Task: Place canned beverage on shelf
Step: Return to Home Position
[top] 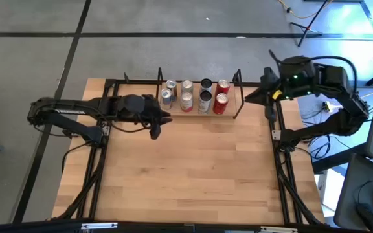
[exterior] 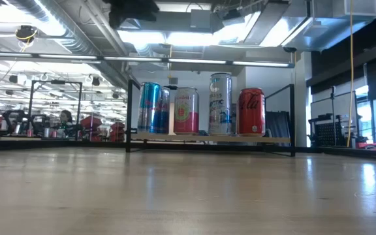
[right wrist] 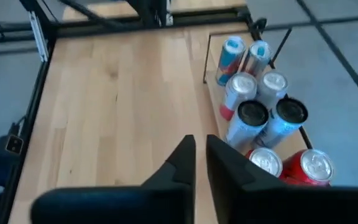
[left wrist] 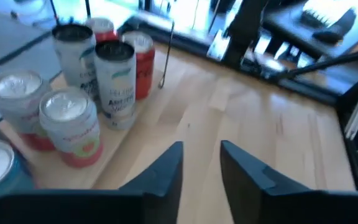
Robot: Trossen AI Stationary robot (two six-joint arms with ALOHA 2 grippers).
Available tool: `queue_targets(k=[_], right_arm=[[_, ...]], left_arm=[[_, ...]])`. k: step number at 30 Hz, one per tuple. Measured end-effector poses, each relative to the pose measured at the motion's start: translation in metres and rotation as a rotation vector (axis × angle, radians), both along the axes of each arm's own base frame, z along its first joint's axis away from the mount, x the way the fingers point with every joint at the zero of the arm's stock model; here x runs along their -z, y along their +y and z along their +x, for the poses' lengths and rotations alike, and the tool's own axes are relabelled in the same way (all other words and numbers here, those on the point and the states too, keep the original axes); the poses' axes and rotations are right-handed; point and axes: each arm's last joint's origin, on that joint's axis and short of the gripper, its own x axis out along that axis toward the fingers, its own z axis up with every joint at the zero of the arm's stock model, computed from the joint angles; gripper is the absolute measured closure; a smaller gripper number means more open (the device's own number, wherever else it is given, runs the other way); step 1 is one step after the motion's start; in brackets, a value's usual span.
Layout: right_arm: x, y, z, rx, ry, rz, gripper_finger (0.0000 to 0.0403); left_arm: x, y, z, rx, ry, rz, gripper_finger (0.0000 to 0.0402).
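The shelf [top: 199, 115] is a low light-wood board with black wire end frames at the table's far edge; it also shows in the low view [exterior: 207, 138]. Several cans stand upright on it in two rows: blue [top: 166, 97], pink-and-white [top: 186, 101], dark-topped silver [top: 204, 99] and red [top: 220, 102]. My left gripper [top: 162, 123] is open and empty above the table, just near-left of the shelf; the left wrist view shows its fingers apart [left wrist: 201, 163]. My right gripper [top: 248, 97] is shut and empty beside the shelf's right end frame, and it also shows in the right wrist view [right wrist: 201, 152].
Black rails [top: 278, 139] run along the table's left and right sides. Bare wood tabletop [top: 186, 168] spreads from the shelf to the near edge. Cables and stands lie on the floor beyond the table's right side.
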Motion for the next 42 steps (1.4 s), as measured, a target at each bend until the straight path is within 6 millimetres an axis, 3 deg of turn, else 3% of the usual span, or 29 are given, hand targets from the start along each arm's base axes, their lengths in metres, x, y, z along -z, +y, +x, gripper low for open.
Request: queue_targets(k=[5, 11, 17, 26, 31, 35, 42], right_arm=[[0.012, 0.003, -0.009, 0.000, -0.093, 0.020, 0.0400], [0.063, 0.004, -0.016, 0.061, -0.170, 0.097, 0.0396], [0.125, 0.007, -0.028, 0.093, -0.237, 0.142, 0.0400], [0.211, 0.010, -0.023, 0.036, -0.121, 0.232, 0.0401], [0.253, 0.010, -0.024, 0.041, -0.246, 0.275, 0.0401], [0.275, 0.012, -0.030, 0.043, -0.356, 0.312, 0.0401], [0.282, 0.015, -0.045, 0.008, -0.551, 0.280, 0.0401]], left_arm=[[0.006, -0.003, -0.017, 0.003, -0.109, 0.008, 0.0356], [0.019, -0.006, -0.047, -0.060, -0.166, 0.051, 0.0399], [0.031, -0.005, -0.065, -0.070, -0.161, 0.069, 0.0384], [0.050, -0.003, -0.064, -0.051, -0.079, 0.270, 0.0374], [0.073, -0.004, -0.073, -0.044, -0.176, 0.221, 0.0375], [0.099, -0.005, -0.088, -0.052, -0.277, 0.180, 0.0379], [0.130, -0.009, -0.115, -0.029, -0.449, 0.203, 0.0382]])
